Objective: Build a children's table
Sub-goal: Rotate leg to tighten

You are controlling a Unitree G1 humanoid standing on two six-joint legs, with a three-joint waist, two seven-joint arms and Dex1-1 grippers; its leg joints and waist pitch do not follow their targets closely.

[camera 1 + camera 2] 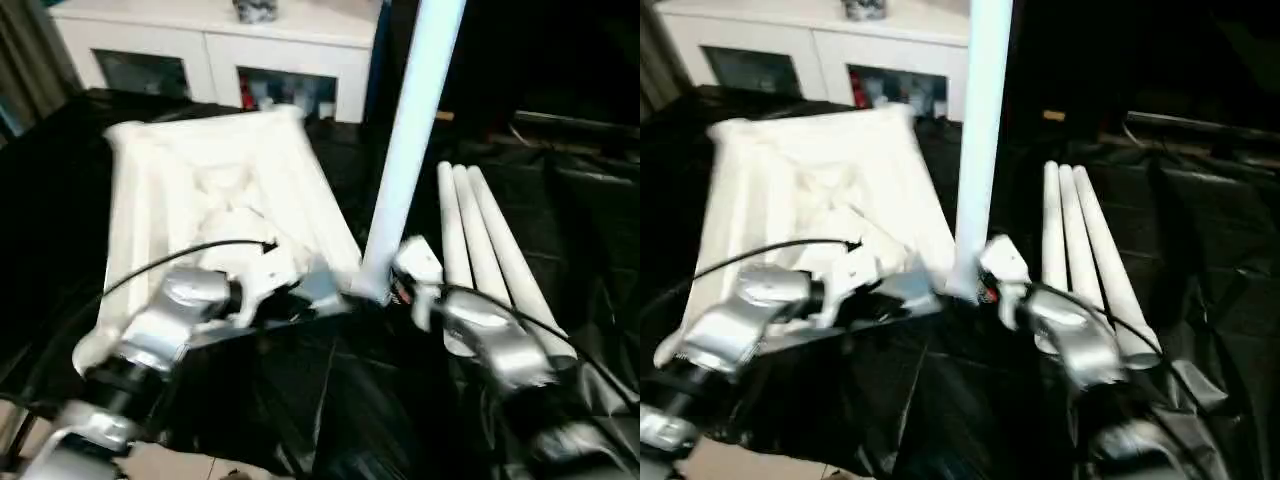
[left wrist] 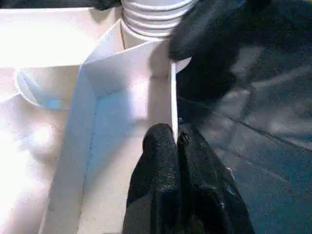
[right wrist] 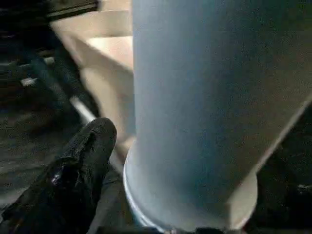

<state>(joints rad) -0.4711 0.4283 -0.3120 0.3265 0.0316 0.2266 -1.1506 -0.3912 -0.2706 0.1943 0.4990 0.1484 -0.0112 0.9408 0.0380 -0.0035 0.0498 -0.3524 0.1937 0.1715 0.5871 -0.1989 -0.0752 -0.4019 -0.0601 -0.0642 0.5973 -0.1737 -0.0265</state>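
Note:
The white tabletop [image 1: 200,190] lies upside down on black sheeting, ribs facing up. One white leg [image 1: 410,140] stands upright in its near right corner socket, and its ribbed foot [image 2: 151,19] meets the corner in the left wrist view. My left gripper [image 2: 175,146] is shut on the tabletop's thin rim wall [image 2: 161,97] just beside that corner. My right gripper [image 1: 385,288] stands around the bottom of the upright leg. One of its fingers [image 3: 83,165] sits a little off the tube [image 3: 204,97], and the other is hidden behind it.
Three more white legs [image 1: 490,250] lie side by side on the black sheeting to the right of the upright one. A white cabinet [image 1: 220,50] with glass doors stands behind the tabletop. Bare floor [image 1: 180,465] shows at the near left.

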